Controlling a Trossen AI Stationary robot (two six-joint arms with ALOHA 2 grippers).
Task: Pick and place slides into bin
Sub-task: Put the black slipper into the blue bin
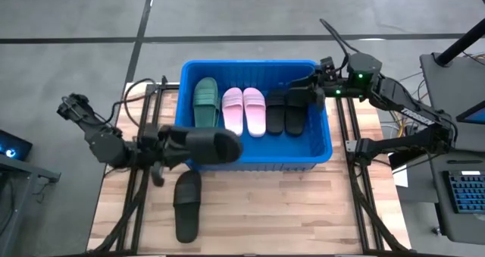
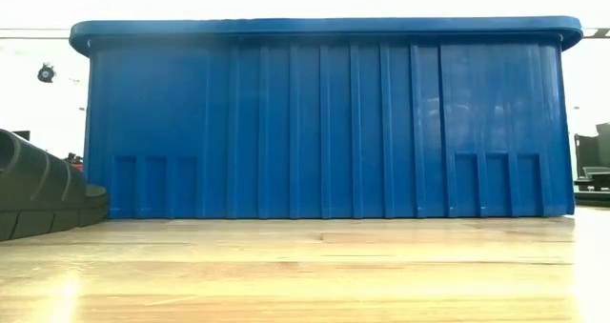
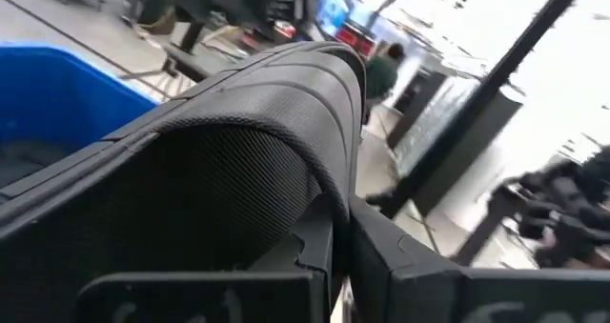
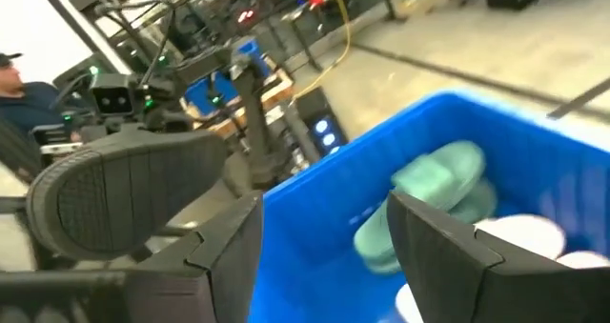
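High view: my left tool (image 1: 176,147) is clamped on a black slide (image 1: 208,145) at the bin's (image 1: 322,147) lower-left rim, its fingers hidden beneath. Right tool (image 1: 303,96), fingers apart, hovers over the bin's upper right, covering part of a black pair (image 1: 284,114).

Bin (image 1: 322,147) sits at the back centre of the worktop (image 1: 303,211). Inside it, sandals lie side by side: a stacked pair leftmost, a pair (image 1: 244,110) in the middle, another pair (image 1: 286,111) to the right. Over the bin's front-left rim hangs a held slide (image 1: 208,145). One more slide (image 1: 187,204) lies on the worktop before the bin.
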